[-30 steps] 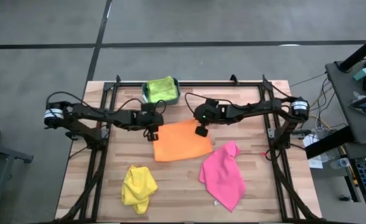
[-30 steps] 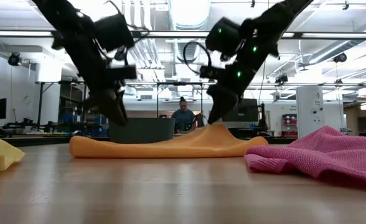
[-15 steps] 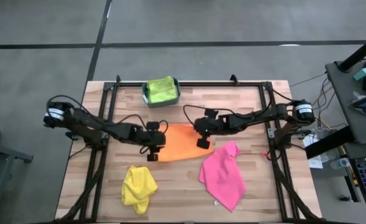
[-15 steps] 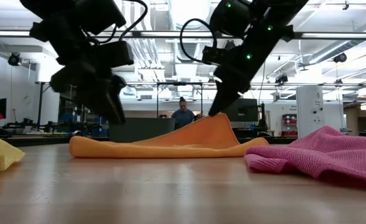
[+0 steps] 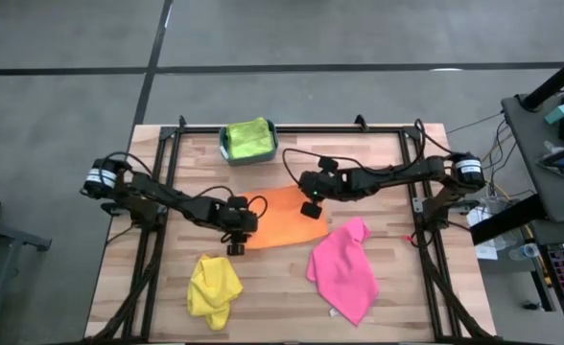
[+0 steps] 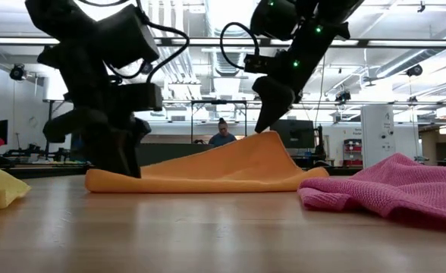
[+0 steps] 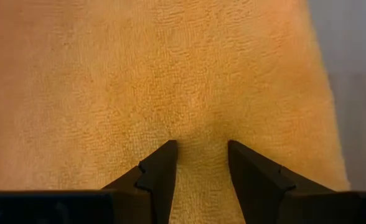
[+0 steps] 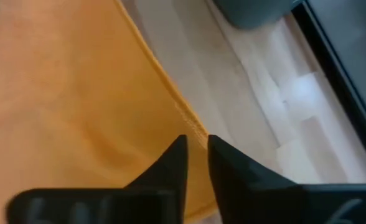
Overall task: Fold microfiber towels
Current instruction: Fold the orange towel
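The orange towel (image 5: 280, 220) lies at the table's middle, its right part raised into a peak (image 6: 265, 140). My right gripper (image 5: 309, 207) stands over that peak, shut on the towel's far edge. My left gripper (image 5: 234, 241) is down at the towel's near left corner with its fingers open and their tips on the cloth (image 7: 201, 149). The pink towel (image 5: 344, 268) lies crumpled near right and the yellow towel (image 5: 213, 287) near left. A lime green towel (image 5: 248, 138) sits in the teal bin at the far edge. My left gripper sets its two open fingertips (image 7: 164, 157) down on the orange towel's top surface near the near left corner (image 6: 105, 180), slanting from above. A shallow dent shows in the cloth between the tips; that end lies flat on the table. My right gripper pinches the orange towel's far edge (image 8: 194, 127) near its right end between its fingertips, slanting down from the right. That part is lifted into a tent below the fingers (image 6: 272, 135), and the rest lies on the table.
The teal bin (image 5: 223, 144) stands at the far edge, left of centre. Black arm frames run along the left and right sides of the table (image 5: 157, 230). Bare wood lies between the yellow and pink towels. A person (image 6: 221, 139) sits far behind the table.
My left gripper has gone toward the near edge and down onto the orange towel's near left corner. My right gripper has risen, drawing the towel's right part up from a low hump into a taller peak; the left end has stayed flat.
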Robot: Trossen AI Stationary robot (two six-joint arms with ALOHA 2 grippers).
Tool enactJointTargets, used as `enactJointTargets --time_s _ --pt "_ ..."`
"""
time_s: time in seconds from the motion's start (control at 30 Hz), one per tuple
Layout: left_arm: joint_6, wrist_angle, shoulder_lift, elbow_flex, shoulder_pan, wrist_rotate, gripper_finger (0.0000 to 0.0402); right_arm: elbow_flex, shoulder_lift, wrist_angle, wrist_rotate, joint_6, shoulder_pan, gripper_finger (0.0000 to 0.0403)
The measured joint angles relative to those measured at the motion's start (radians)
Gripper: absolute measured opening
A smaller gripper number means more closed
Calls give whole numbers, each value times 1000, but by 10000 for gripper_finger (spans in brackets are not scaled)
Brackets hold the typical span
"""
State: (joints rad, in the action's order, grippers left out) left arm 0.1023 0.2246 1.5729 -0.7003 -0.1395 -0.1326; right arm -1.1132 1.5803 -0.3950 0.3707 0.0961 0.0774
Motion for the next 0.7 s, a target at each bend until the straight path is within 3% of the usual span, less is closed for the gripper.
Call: enactJointTargets --time_s 0.23,0.5,0.57,0.7 --pt "-8 44 -4 0 38 -33 132 -53 0 -66 -2 -49 53 138" --pt "-13 135 -47 5 81 -97 132 -78 -2 -95 -8 -45 90 148" --pt "-14 138 -48 6 83 -116 132 -71 -2 -69 -77 -52 89 147" --pt "-13 141 -49 6 83 -138 132 -15 6 105 -356 -45 53 133"
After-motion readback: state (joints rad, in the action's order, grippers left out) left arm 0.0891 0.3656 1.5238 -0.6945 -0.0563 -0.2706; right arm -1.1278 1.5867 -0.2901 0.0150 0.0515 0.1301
